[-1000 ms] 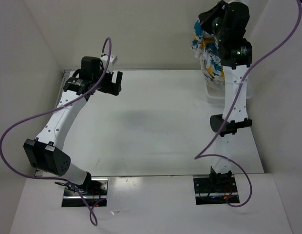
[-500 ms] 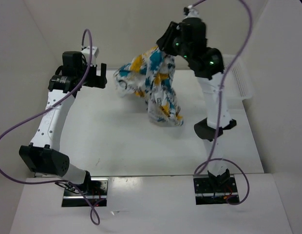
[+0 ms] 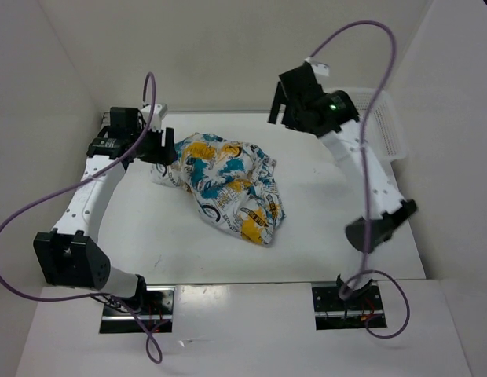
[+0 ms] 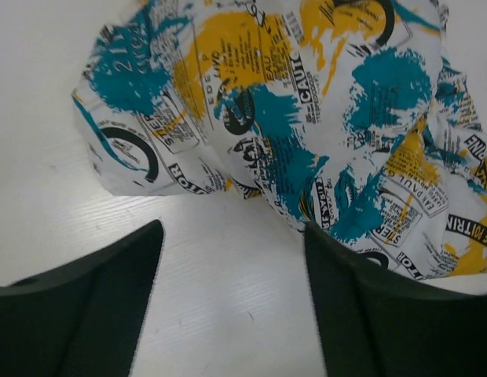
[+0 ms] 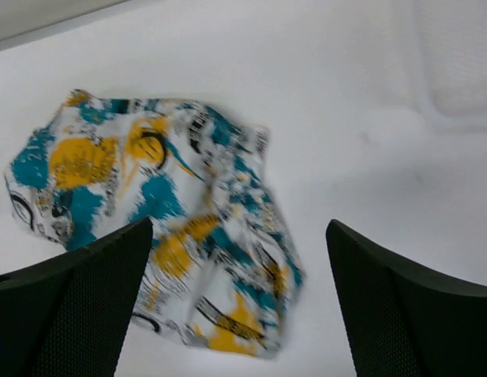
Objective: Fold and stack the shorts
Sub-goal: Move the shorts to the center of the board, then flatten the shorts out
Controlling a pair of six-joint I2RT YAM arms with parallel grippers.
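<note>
Getting ready: shorts in a heap, no fold yet

The shorts lie on the worktop, a bit left of the middle. They are all bunched up and wrinkly, not flat. No fold shows anywhere.

The left jaws are up in the air, over the far left corner of the shorts. They are spread apart. Only bare worktop shows between them, and the cloth shows just beside one of them. They hold nothing.

The right jaws are up in the air over the far right side, well apart from the shorts. They are spread wide and hold nothing too.

A white basket stands at the far right edge. I see no more shorts in it.

So the job looks like it is only at the start. I think the shorts must be pulled flat first. Then they must be folded. Then they must go on a pile, and I see no pile yet. The cloth is soft and floppy, so it may bunch up if only one side gets pulled.
</note>
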